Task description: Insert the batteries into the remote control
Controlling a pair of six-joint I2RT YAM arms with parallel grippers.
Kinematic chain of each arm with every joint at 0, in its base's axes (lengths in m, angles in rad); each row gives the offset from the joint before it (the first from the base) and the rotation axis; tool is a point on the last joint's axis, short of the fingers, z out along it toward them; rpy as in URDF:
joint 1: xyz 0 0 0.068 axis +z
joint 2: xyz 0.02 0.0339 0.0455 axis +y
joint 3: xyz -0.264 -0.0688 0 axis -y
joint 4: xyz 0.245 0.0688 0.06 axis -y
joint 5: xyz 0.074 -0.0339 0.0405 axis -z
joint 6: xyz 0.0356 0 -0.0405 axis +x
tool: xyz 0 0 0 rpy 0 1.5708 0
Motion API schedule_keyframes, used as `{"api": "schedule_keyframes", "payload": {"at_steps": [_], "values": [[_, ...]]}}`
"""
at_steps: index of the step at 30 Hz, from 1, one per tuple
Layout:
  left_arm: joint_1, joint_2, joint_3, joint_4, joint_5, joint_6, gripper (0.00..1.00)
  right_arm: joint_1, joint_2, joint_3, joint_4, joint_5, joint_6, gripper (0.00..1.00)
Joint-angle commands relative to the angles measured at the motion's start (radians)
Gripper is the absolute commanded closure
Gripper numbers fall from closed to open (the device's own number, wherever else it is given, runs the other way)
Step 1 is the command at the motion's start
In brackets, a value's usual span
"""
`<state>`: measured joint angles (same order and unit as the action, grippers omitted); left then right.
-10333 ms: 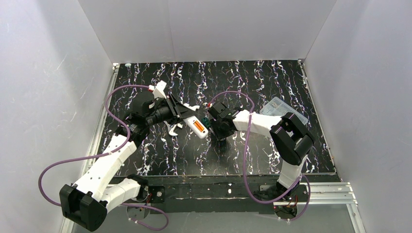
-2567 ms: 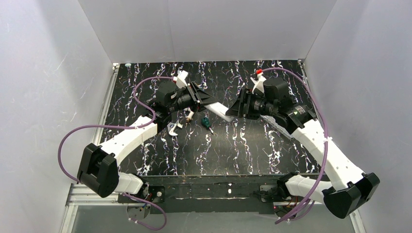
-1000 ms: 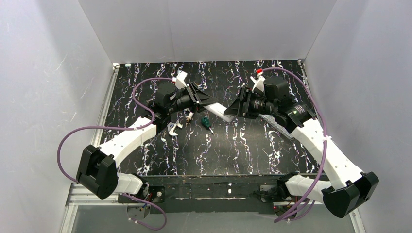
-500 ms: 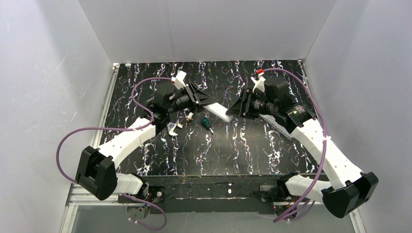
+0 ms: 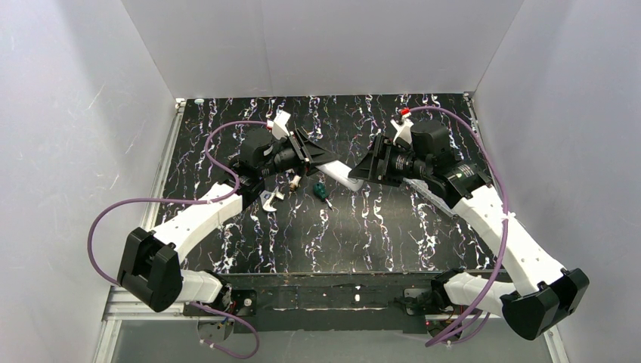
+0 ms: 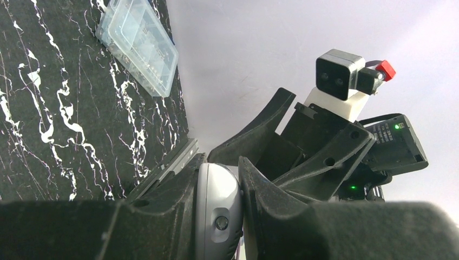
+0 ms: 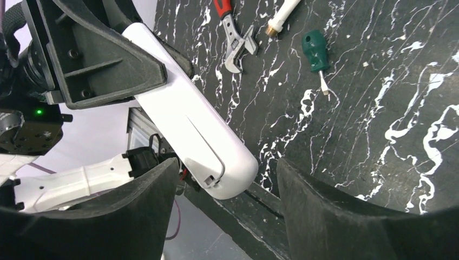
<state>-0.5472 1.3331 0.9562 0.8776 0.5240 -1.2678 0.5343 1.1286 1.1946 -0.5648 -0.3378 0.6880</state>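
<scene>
The left pincer (image 5: 317, 158) is clamped on one end of the small white rectangular remote control (image 7: 187, 130). It holds the remote above the middle of the black, white-veined counter (image 5: 378, 227), toward the far edge. The right pincer (image 7: 227, 165) stands wide, its fingers flanking the remote's rounded free end but not closed on it. A green-handled screwdriver (image 7: 315, 46) lies on the counter nearby.

Nothing legible here tbh. There's a small sticker (image 6: 385, 131) with white print on the right arm (image 6: 398, 154) in the left wrist view, way too tiny to read. The remote control (image 7: 187, 135) shows only plain white.
</scene>
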Motion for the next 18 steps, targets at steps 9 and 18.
{"api": "schedule_keyframes", "payload": {"at_steps": [9,18], "values": [[-0.002,-0.052,0.013,0.054,0.022,0.011,1.0,-0.039,-0.155,-0.184,0.279,0.023,0.206,0.19],[-0.002,-0.058,0.01,0.054,0.023,0.011,1.0,-0.053,-0.147,-0.252,0.353,-0.028,0.28,0.22]]}}
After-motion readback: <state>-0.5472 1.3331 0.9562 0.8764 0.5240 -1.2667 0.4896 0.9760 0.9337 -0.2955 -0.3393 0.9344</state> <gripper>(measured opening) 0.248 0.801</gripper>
